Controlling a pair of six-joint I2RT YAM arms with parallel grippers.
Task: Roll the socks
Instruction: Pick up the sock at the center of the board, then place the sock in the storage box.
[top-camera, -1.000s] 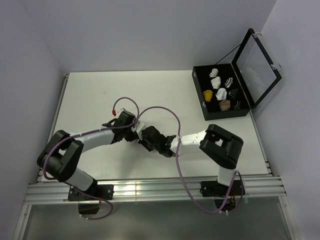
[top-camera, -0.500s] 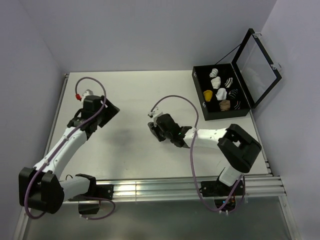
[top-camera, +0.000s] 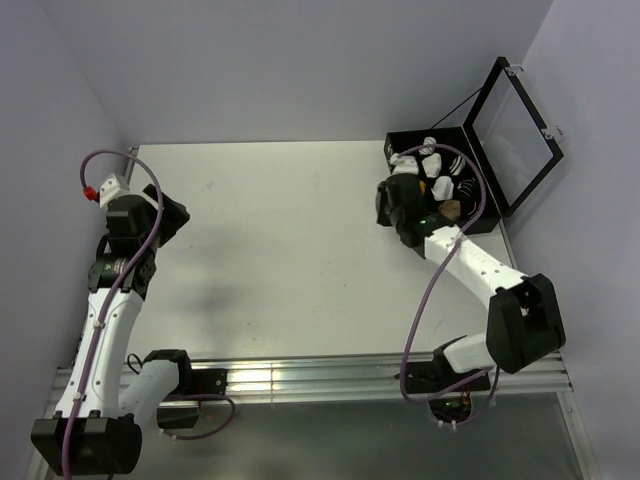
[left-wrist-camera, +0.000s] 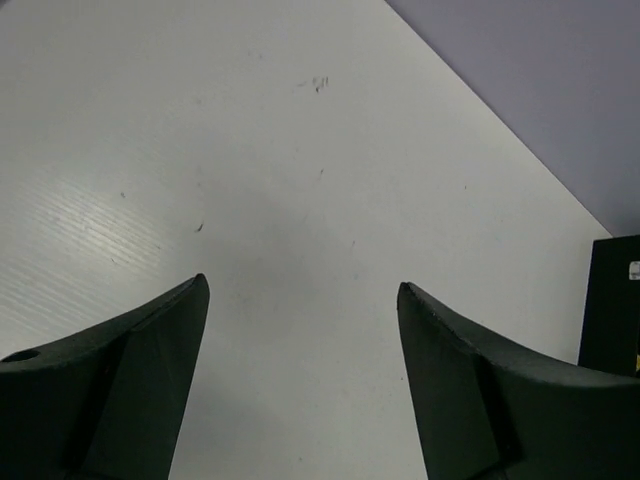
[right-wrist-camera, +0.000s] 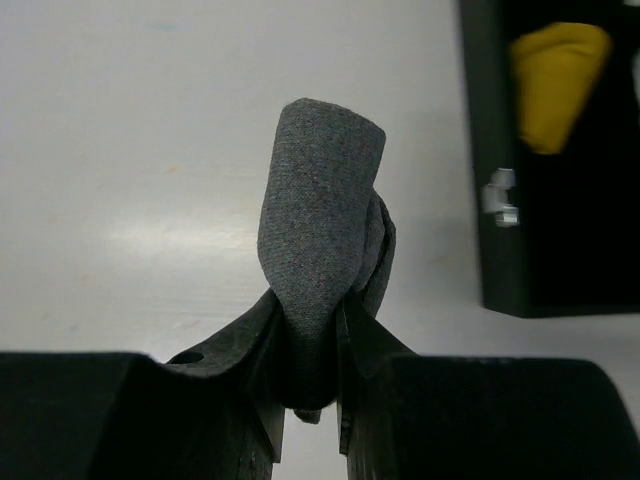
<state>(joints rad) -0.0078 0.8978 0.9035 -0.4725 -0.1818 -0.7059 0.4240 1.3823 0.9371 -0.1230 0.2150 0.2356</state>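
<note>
The grey sock (right-wrist-camera: 320, 220) is rolled into a tight bundle, and my right gripper (right-wrist-camera: 310, 310) is shut on its lower end. The bundle stands up between the fingers, above the table and just left of the black box (right-wrist-camera: 490, 200). A mustard-yellow sock bundle (right-wrist-camera: 555, 80) lies in a compartment of that box. From the top view, my right gripper (top-camera: 388, 205) hangs by the box's near left corner. My left gripper (left-wrist-camera: 300, 285) is open over bare table, nothing between its fingers, and sits far left (top-camera: 165, 215).
The black box (top-camera: 400, 150) at the back right has its lid (top-camera: 515, 120) propped open. White and striped bundles (top-camera: 432, 146) fill other compartments. Purple cables loop over both arms. The table's left edge (top-camera: 125, 200) is close to the left arm.
Both grippers were together at the table's middle. The left one opened and swung away to the far left. The right arm carried the grey bundle to the right, up to the box.
</note>
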